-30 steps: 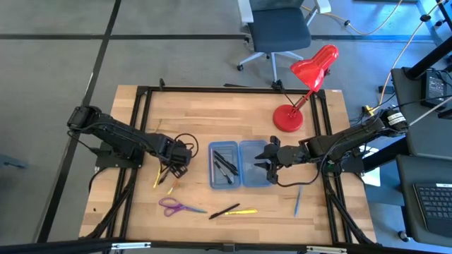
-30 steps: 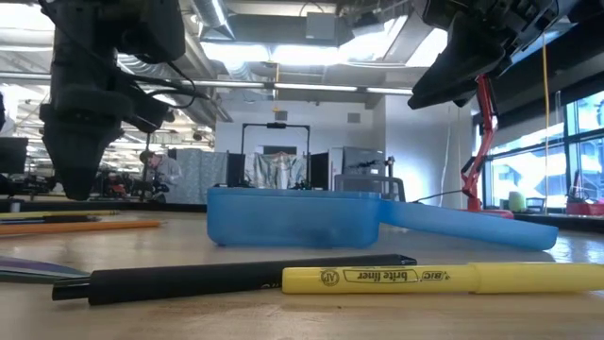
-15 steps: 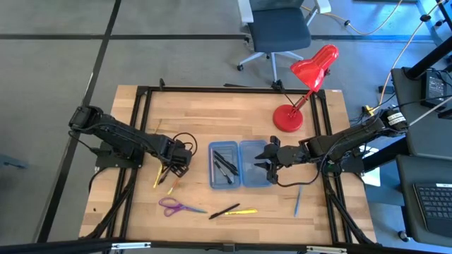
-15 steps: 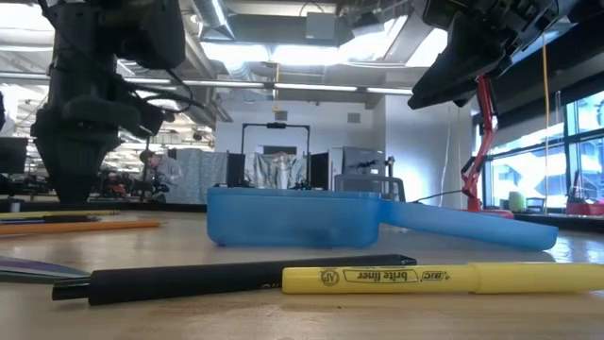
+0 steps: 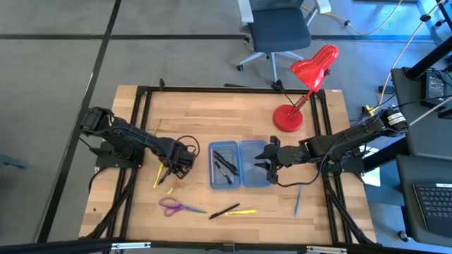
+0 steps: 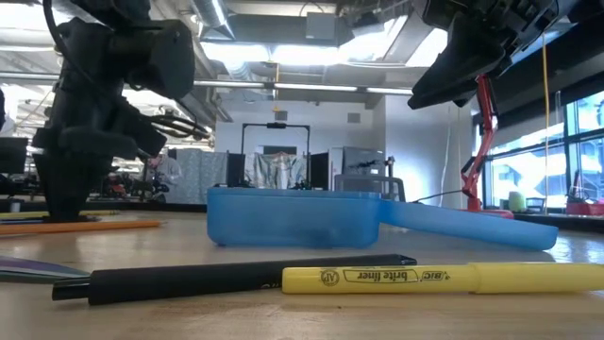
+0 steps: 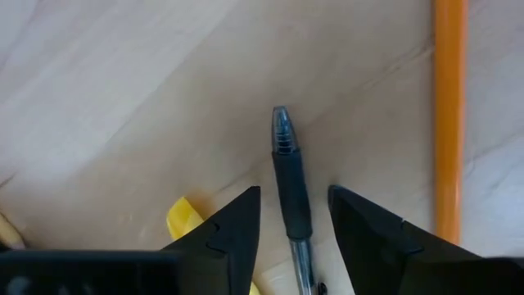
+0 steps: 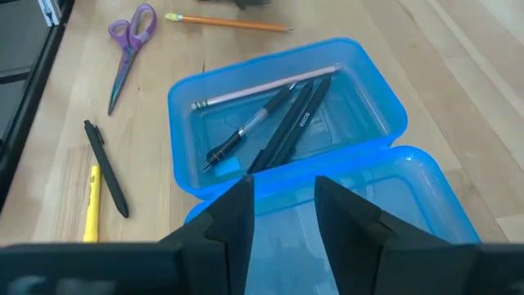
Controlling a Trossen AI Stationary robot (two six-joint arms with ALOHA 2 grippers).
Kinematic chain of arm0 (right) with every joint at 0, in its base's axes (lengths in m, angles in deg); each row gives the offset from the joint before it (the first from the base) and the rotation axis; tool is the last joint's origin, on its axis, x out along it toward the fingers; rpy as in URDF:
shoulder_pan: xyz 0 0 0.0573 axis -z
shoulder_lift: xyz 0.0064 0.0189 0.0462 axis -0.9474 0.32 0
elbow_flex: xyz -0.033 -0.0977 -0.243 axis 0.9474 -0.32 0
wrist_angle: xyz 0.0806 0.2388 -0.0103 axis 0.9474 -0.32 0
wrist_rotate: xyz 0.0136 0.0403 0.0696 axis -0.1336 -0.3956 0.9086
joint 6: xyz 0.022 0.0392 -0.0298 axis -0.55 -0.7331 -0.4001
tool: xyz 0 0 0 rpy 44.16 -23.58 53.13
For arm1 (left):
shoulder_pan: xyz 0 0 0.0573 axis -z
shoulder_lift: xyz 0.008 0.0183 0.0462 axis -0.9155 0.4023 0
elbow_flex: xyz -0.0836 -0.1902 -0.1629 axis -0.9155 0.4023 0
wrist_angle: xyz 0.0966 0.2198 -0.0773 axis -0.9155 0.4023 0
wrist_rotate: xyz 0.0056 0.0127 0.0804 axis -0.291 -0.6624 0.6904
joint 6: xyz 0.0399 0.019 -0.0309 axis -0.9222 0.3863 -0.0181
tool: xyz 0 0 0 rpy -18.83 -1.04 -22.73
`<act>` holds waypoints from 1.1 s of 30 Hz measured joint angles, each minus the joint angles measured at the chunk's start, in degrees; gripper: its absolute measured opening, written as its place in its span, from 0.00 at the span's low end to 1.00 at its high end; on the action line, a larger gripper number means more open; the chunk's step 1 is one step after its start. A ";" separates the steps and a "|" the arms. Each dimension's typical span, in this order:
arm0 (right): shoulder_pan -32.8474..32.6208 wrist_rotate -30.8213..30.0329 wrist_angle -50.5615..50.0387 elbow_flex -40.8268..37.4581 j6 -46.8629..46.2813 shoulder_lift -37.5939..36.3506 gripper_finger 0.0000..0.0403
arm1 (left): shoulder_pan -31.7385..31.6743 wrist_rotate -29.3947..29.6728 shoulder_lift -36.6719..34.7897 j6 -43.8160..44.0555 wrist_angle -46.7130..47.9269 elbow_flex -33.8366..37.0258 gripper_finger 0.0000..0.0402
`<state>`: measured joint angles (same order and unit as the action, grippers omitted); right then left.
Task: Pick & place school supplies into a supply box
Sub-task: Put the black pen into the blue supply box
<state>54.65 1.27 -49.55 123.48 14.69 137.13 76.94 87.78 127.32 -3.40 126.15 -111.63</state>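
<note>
The blue supply box [image 5: 240, 164] lies open on the table; its left half holds several pens and a pencil [image 8: 278, 111]. My left gripper [image 5: 173, 169] is open, low over loose pens left of the box. Its fingers stand on either side of a black pen with a clear barrel [image 7: 291, 188] that lies on the table, without touching it. An orange pencil [image 7: 449, 115] and a yellow pen [image 7: 184, 223] lie beside it. My right gripper [image 5: 267, 161] is open and empty above the box's right half [image 8: 385, 205].
Purple scissors [image 5: 173, 206], a black pen [image 5: 224, 211] and a yellow highlighter [image 5: 242, 211] lie near the front edge. A blue pen [image 5: 297, 200] lies at the front right. A red desk lamp [image 5: 304, 85] stands at the back right.
My left gripper has gone down onto the loose pens left of the box, its fingertips now at table height. My right gripper has kept still.
</note>
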 joint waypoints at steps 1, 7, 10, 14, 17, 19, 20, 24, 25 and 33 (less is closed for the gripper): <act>0.00 -0.02 0.00 0.00 0.00 0.00 0.33 | 0.00 -0.05 -0.05 -0.20 -0.24 0.00 0.35; 0.01 -0.01 0.01 0.00 -0.01 0.00 0.33 | 0.02 -0.53 -0.46 -0.85 -1.15 0.07 0.27; 0.00 -0.01 0.00 0.00 0.00 0.00 0.33 | 0.04 -0.38 -0.43 -1.90 -1.45 0.07 0.21; 0.00 -0.02 0.00 0.00 0.00 0.00 0.33 | 0.21 0.85 -0.39 -4.00 -1.65 0.11 0.15; 0.00 -0.02 0.00 0.00 0.00 0.00 0.33 | 0.22 1.22 -0.39 -5.41 -1.42 0.11 0.11; 0.00 -0.02 0.00 0.00 0.00 0.00 0.33 | 0.20 1.40 -0.39 -5.96 -1.29 0.11 0.09; 0.00 -0.01 0.00 0.00 0.00 0.00 0.33 | 0.20 1.47 -0.39 -6.01 -1.26 0.11 0.08; 0.00 -0.01 0.00 0.00 0.00 0.00 0.33 | 0.19 1.51 -0.55 -6.01 -0.71 -0.54 0.08; 0.01 -0.02 0.00 0.00 0.00 0.00 0.33 | 0.17 1.55 -0.56 -6.02 -0.30 -0.92 0.08; 0.01 -0.02 -0.01 0.00 0.00 0.00 0.33 | 0.04 3.18 -1.85 -16.25 0.75 -7.10 0.08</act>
<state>54.66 1.25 -49.57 123.48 14.69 137.13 76.98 90.95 125.47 -19.65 126.90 -118.73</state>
